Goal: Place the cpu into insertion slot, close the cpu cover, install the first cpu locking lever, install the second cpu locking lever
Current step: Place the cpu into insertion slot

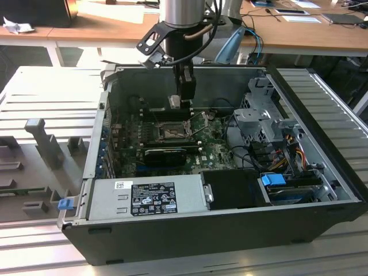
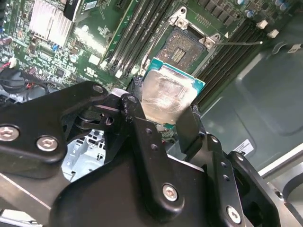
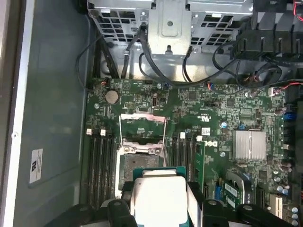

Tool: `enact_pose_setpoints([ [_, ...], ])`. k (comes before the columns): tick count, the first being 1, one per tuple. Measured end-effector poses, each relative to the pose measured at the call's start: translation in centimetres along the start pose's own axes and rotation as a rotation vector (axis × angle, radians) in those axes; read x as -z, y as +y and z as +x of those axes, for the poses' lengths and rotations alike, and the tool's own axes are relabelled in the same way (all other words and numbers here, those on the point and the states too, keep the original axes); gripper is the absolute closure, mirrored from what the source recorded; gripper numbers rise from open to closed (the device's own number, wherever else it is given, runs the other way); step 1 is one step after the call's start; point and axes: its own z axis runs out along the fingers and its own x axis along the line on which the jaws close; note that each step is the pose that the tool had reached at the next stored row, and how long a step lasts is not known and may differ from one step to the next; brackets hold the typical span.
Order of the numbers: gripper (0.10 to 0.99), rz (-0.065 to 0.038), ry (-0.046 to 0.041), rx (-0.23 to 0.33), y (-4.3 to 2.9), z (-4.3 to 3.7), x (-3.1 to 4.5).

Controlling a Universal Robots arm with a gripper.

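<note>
My gripper (image 1: 179,103) hangs inside the open computer case, shut on the cpu (image 1: 174,102), a small pale silver square chip. In both wrist views the cpu (image 2: 168,92) (image 3: 158,196) sits between the black fingers (image 2: 189,125), held above the green board. The insertion slot (image 1: 171,131) (image 2: 186,47) (image 3: 129,163) lies open and dark just below and ahead of the chip, which hides part of it in the first wrist view. The cpu cover (image 3: 143,125) is flipped up, away from the socket. A thin wire lever (image 2: 241,43) sticks out beside the socket.
The case walls (image 1: 98,132) ring the board. A black finned card (image 1: 165,154) lies in front of the socket. A power supply (image 1: 146,198) fills the near side. A drive cage (image 1: 259,115) with cables stands at the exterior view's right. A silver heatsink (image 3: 249,144) sits on the board.
</note>
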Motion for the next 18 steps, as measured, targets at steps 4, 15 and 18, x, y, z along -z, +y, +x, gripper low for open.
enact_pose_setpoints([
  [4,0.557,0.0,-0.0012,-0.013,-0.1,0.05,-1.22],
  [15,0.557,0.0,-0.0036,-0.05,-0.56,0.13,-4.43],
  [18,0.557,0.0,-0.0036,-0.05,-0.68,0.19,-5.57],
])
